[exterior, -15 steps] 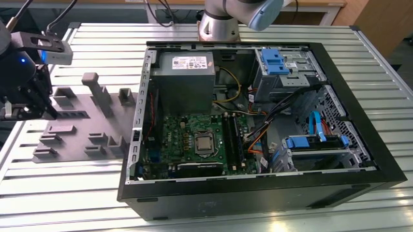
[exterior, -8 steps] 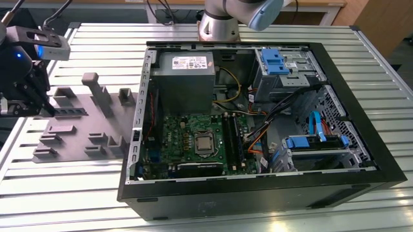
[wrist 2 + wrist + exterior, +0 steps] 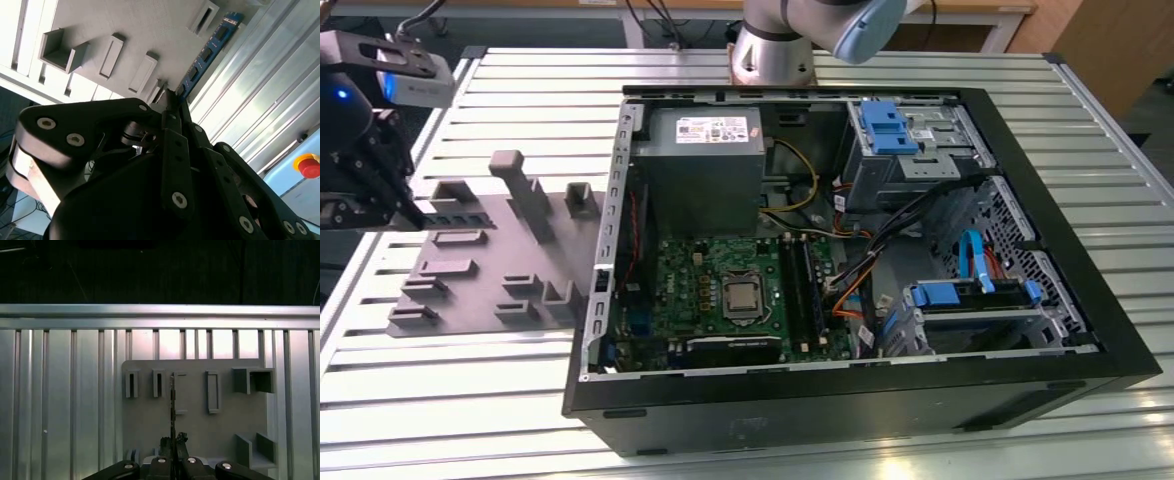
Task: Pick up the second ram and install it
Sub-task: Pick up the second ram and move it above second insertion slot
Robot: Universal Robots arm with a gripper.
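Observation:
The second ram (image 3: 207, 50) is a thin blue circuit board with small black chips, and my gripper (image 3: 172, 97) is shut on one end of it. In the first wrist view the ram (image 3: 172, 397) appears edge-on as a thin line rising from the gripper (image 3: 172, 441), over the grey holder plate (image 3: 195, 415). In the exterior view the gripper (image 3: 367, 190) hangs at the far left, above the holder plate's (image 3: 480, 270) left edge. The green motherboard (image 3: 720, 290) with its long black slot rails (image 3: 803, 290) lies inside the open computer case, well off to the exterior view's right.
The open black computer case (image 3: 854, 400) holds a grey power supply (image 3: 704, 150), cables and blue drive brackets (image 3: 887, 125). The grey holder plate carries several raised blocks and slots. Everything rests on a ribbed aluminium table (image 3: 454, 400). The arm's base (image 3: 774, 45) stands behind the case.

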